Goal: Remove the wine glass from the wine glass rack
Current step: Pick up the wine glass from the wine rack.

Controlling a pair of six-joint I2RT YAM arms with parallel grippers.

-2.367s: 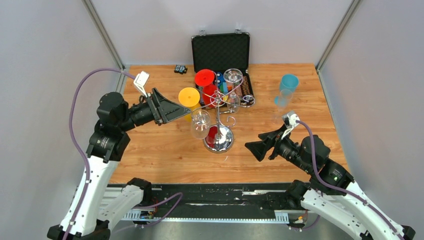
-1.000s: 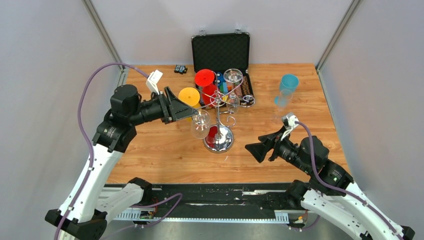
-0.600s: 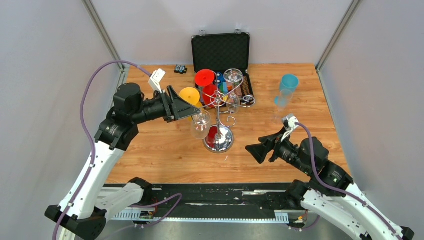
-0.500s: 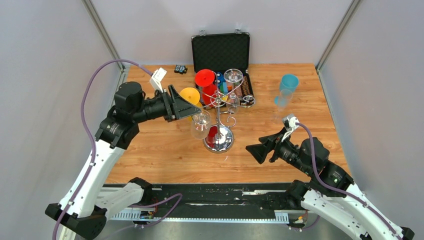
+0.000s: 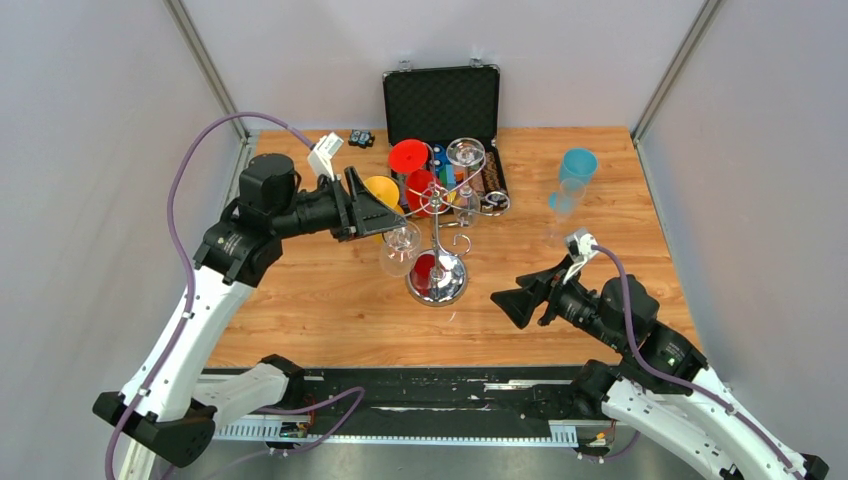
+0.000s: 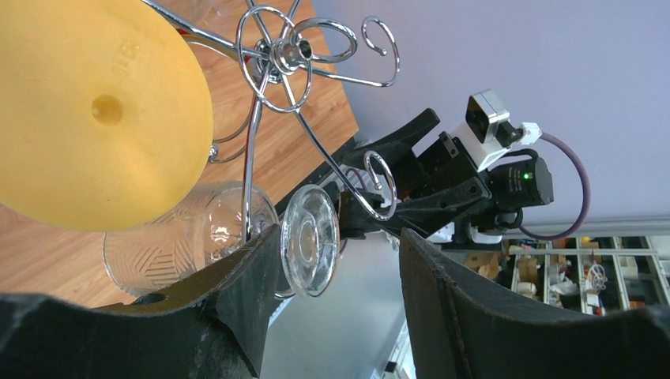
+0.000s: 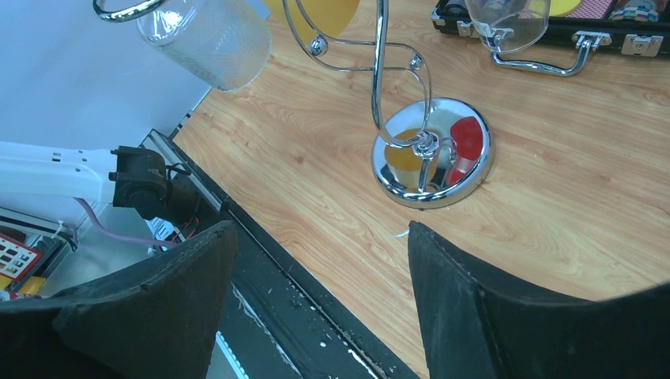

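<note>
We had the left gripper open and empty, jaws straddling the foot of the clear wine glass hanging bowl-down on the near-left arm of the wine glass rack, so closing gently on its stem looked wisest.

open black case at back, small black device near it, wooden table

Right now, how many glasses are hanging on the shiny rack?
4. The yellow glass hangs left, the red glass behind it, a clear glass at the back, and a second clear glass nearest the front. More could be hidden.
</note>
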